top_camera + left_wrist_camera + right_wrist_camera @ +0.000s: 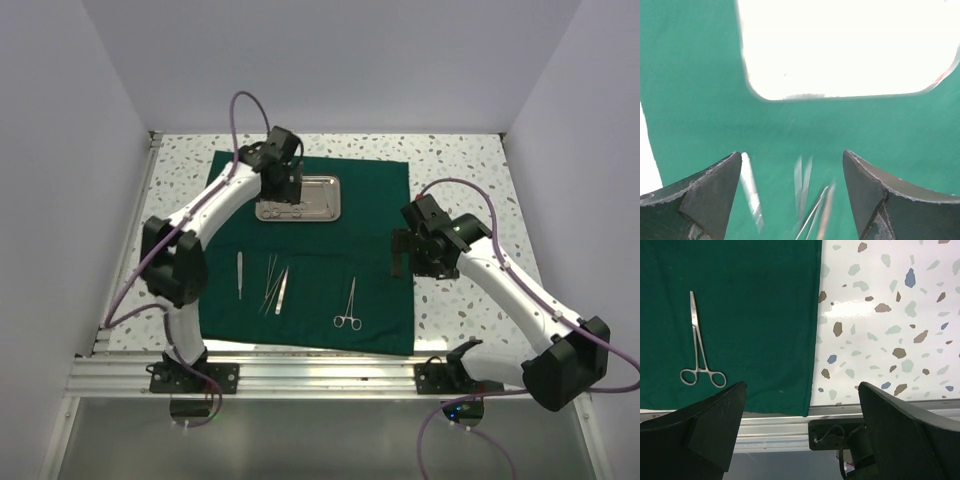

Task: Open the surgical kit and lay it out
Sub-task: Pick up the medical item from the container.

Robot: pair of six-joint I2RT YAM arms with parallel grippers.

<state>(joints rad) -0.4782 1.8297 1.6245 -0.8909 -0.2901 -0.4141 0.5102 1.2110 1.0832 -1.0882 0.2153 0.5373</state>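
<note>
Surgical kit cloth (310,250) lies flat so instruments (272,283) lie apart; left gripper (792,154), released, hovers near tray (322,190) for pickup; right gripper (802,385) released

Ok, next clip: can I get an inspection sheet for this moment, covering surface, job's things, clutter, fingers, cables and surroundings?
Surface: speckled table, metal rail along its near edge.
Job's things: green cloth spread flat; steel tray at its far end, apparently with instruments still inside; slim tools and ring-handled forceps laid out nearer.
Clutter: nothing seen.
Fingers: left fingers open, by the tray; right fingers open, over the cloth's right edge; both hold nothing.
Cables: purple cables loop along both arms.
Surroundings: plain pale walls on three sides.
</note>
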